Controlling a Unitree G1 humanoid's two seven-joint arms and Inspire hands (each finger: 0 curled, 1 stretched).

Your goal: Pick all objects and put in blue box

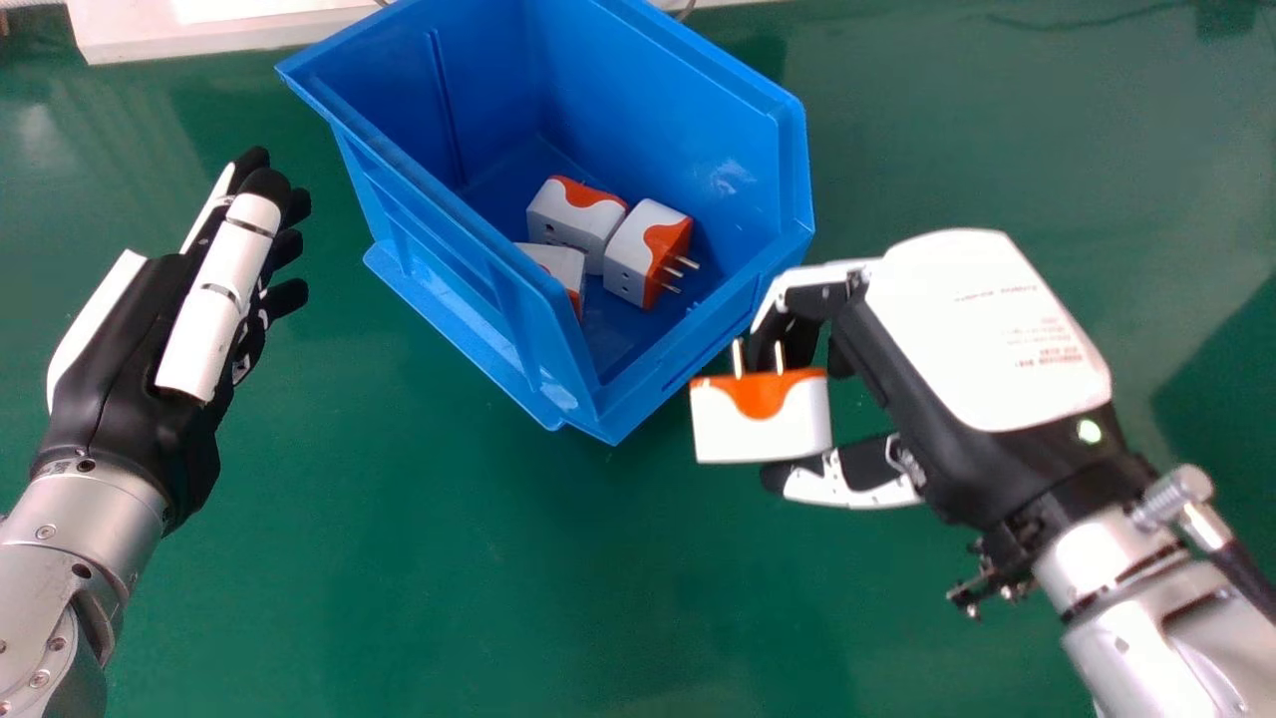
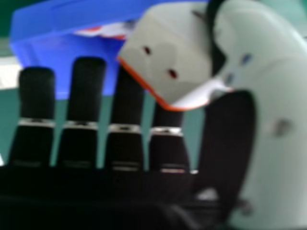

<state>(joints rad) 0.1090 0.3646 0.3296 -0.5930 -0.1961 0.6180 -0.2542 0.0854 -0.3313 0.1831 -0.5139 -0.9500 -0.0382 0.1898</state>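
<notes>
White-and-orange plug adapter (image 1: 761,429) | pinched between thumb and fingers of right hand (image 1: 972,334), outside the box | blue box (image 1: 698,130) just beyond right hand's fingertips | three similar adapters (image 1: 630,254) inside, farther from that hand | left hand (image 1: 130,369) across the box, fingers extended, holding nothing

Room to pass runs over the tabletop (image 1: 429,558) at lower centre of the frame. The blue box (image 1: 638,399) opens upward at upper centre; its lower-right wall stands between the right hand (image 1: 987,339) and the interior, where three adapters (image 1: 633,249) crowd the floor.
</notes>
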